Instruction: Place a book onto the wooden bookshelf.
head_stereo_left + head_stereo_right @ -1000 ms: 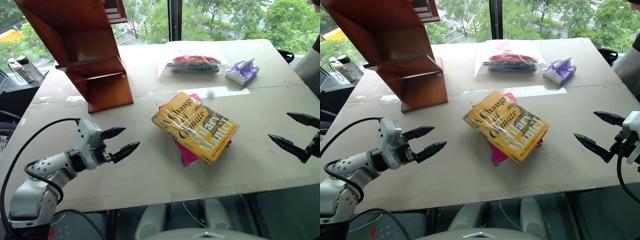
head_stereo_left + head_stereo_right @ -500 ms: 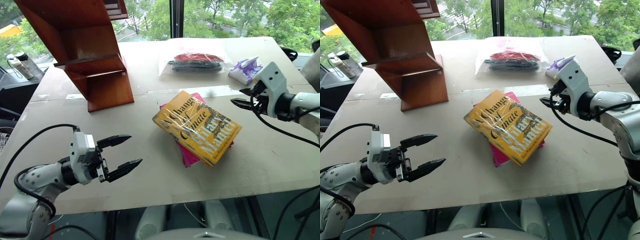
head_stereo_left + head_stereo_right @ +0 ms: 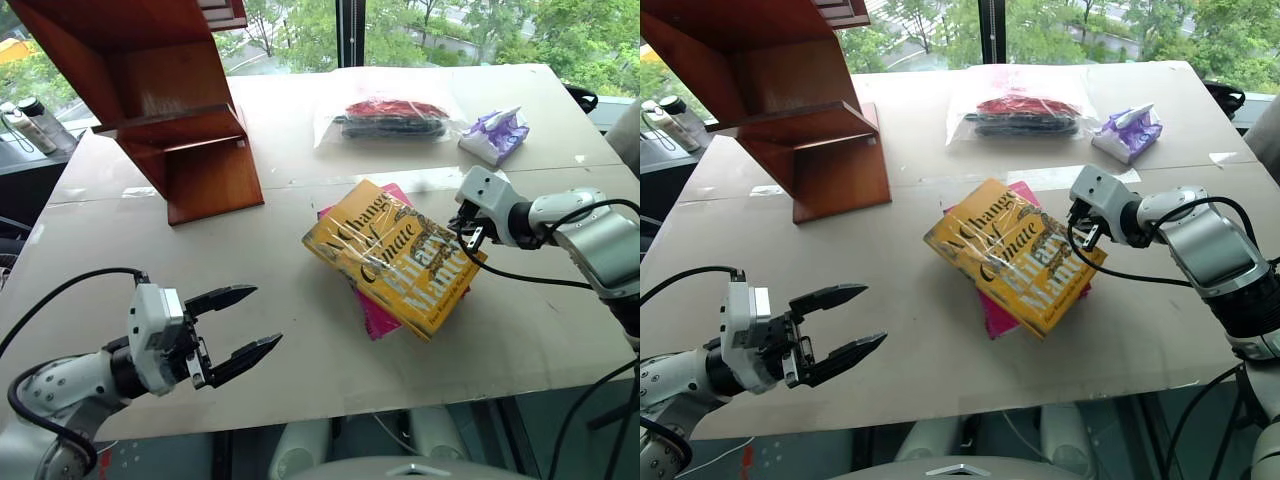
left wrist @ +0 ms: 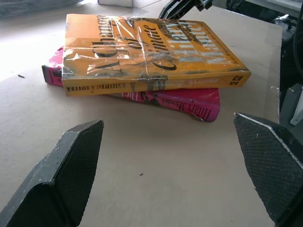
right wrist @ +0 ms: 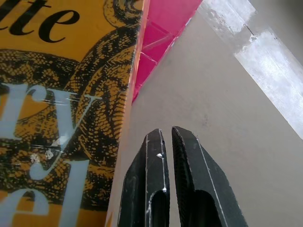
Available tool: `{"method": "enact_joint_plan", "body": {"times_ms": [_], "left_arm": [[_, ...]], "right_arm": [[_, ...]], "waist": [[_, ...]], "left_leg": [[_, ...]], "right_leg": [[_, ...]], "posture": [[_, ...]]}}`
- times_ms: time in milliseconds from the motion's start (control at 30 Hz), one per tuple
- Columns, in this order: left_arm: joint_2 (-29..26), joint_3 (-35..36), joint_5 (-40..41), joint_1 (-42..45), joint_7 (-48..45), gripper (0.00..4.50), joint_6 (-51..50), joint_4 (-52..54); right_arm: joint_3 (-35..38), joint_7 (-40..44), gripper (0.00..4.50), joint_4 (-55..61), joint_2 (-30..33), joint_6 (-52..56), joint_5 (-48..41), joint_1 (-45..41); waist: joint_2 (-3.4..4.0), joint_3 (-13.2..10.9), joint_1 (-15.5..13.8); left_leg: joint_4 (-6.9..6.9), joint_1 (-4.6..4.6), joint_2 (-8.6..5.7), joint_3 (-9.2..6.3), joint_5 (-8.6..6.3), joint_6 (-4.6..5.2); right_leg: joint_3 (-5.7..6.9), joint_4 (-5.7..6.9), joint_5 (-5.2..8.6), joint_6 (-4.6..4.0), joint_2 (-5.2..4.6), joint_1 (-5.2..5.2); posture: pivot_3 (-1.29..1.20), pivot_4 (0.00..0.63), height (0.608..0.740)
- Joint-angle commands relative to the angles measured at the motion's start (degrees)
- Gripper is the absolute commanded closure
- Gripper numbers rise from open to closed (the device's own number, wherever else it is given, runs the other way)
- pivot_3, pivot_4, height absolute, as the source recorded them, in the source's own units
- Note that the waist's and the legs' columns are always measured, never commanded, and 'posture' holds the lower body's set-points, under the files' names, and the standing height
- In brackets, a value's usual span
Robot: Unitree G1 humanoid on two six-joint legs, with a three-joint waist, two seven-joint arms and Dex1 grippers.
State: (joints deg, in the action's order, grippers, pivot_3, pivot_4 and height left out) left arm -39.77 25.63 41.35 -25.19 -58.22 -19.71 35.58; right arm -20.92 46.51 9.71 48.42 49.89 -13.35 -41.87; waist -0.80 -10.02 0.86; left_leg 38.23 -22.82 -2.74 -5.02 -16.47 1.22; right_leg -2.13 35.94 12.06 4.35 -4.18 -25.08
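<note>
Yellow glossy plastic-wrapped paperback "A Change of Climate" (image 3: 395, 257) lies flat mid-table, on top of a bright pink book (image 3: 374, 311) that pokes out beneath it. We read its long axis as running from about 10 o'clock to 4 o'clock across the beige table (image 3: 300, 370) in the head view.

Right gripper (image 3: 468, 234) sits at the yellow book's 2 o'clock edge, black fingers (image 5: 154, 189) pressed together with nothing between them; in its wrist view the tips hang just beside the book's edge, over bare table. Whether they touch the book we cannot tell.

Left gripper (image 3: 247, 322) hovers at roughly 8 o'clock of the book, well apart from it, jaws spread wide and empty, pointing toward the spine side.

Large glossy reddish-brown stepped wooden bookshelf (image 3: 170, 110) stands at the table's 10 o'clock corner, well apart from the book, nearer the left arm's side.

We judge the right arm nearer the book; closed fingers at the edge suggest a nudge or lift of that edge, not a grasp. Book not yet picked up.
</note>
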Motion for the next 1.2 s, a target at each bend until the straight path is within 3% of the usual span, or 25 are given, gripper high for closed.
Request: {"method": "enact_joint_plan", "body": {"times_ms": [33, 467, 567, 667, 800, 900, 1000, 1200], "left_arm": [[0.21, -1.04, -0.85, 0.12, 1.14, 0.0, 0.73, 1.53], [-1.16, -3.09, -1.02, 1.04, 3.0, 0.0, -2.44, 1.17], [-2.06, -3.04, 1.19, 2.09, 7.74, 0.0, -8.65, 1.57], [-2.98, -2.11, 11.38, 4.15, 13.99, 0.0, -19.94, 0.5], [-2.89, -1.9, 29.84, 8.18, 22.22, 0.0, -32.07, -4.49], [-3.84, -4.07, 42.11, 11.7, 30.68, 0.0, -38.97, -10.19], [-3.45, -7.45, 52.63, 16.26, 38.92, 0.0, -41.92, -16.83], [1.2, -16.2, 64.49, 28.27, 52.83, 0.0, -42.27, -28.61]], "right_arm": [[0.06, 0.17, 4.38, 2.9, -2.05, 0.74, 0.7, 0.04], [2.26, -1.17, 4.38, 8.38, -6.48, 2.62, 0.91, 3.13], [10.88, -1.18, 4.38, 8.72, -6.93, -3.07, -2.23, 7.47], [20.35, 4.08, 4.38, 8.92, -2.95, -13.51, -4.68, 15.13], [37.34, 11.55, 3.13, 12.73, -2.52, -15.53, -17.23, 27.07], [45.98, 15.17, 1.51, 19.78, -2.06, -14.9, -24.47, 36.59], [52.63, 15.62, 0.18, 25.95, -1.41, -11.81, -31.96, 43.09], [60.17, 15.2, 0.08, 33.18, -2.48, -13.75, -35.59, 54.14]], "waist": [[0.0, 0.0, -0.06], [0.01, 0.01, -0.08], [-0.01, 0.02, -0.41], [0.0, 0.02, -0.84], [0.03, 0.07, -1.51], [0.11, 0.11, -1.44], [0.2, 0.12, -1.2], [0.11, 0.16, -1.1]], "left_leg": [[0.01, 0.0, 0.0, 0.0, 0.0, 0.0], [0.04, 0.01, 0.0, -0.02, 0.0, -0.01], [0.06, 0.01, -0.01, -0.03, 0.0, -0.01], [0.08, 0.01, -0.04, -0.07, 0.0, 0.0], [0.09, 0.09, -0.02, -0.11, 0.0, 0.01], [0.1, 0.22, 0.03, -0.11, 0.0, 0.01], [0.12, 0.56, 0.01, 0.04, -0.12, 0.22], [0.22, 2.04, 0.02, 0.1, -0.13, 0.25]], "right_leg": [[0.0, 0.01, 0.0, 0.0, 0.01, 0.0], [0.01, 0.08, -0.02, -0.02, 0.02, 0.0], [0.01, 0.09, -0.02, -0.01, 0.02, 0.0], [0.04, 0.08, -0.02, 0.0, 0.0, 0.03], [0.07, 0.1, -0.03, 0.01, 0.0, 0.12], [0.04, 0.35, -0.02, 0.0, 0.03, 0.12], [-0.19, 0.71, -0.01, -0.01, 0.05, 0.26], [-0.23, 0.77, 0.14, -0.12, 0.11, 1.74]], "posture": [[0.0, 0.15, 0.74], [0.0, 0.15, 0.74], [0.0, 0.15, 0.74], [0.0, 0.15, 0.74], [0.0, 0.15, 0.74], [0.0, 0.15, 0.74], [0.0, 0.15, 0.74], [0.0, 0.15, 0.74]]}}
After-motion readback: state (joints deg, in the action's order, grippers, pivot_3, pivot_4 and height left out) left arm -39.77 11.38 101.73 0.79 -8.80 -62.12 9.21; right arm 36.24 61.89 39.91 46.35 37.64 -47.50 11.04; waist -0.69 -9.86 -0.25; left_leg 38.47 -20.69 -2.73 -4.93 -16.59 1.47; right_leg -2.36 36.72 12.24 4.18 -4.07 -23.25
